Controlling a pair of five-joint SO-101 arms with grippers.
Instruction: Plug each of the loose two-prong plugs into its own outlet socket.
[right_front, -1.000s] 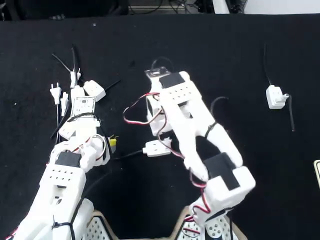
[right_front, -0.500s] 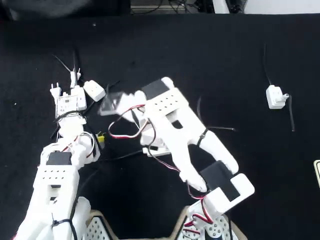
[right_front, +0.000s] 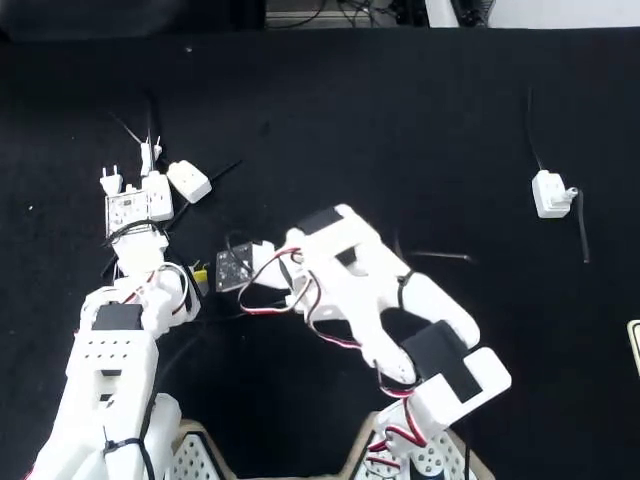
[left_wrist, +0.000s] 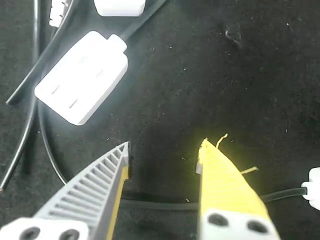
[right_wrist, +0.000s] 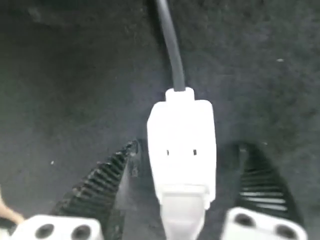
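right gripper (right_wrist: 188, 146), spread wide, straddles a white two-slot socket (right_wrist: 181, 155).

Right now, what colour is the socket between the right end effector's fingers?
The socket is white, its cord black; clearest in the right wrist view.

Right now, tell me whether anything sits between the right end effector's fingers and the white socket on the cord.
Nothing visible does. The white socket lies between the open fingers of the right end effector, with only bare black table on either side of it.
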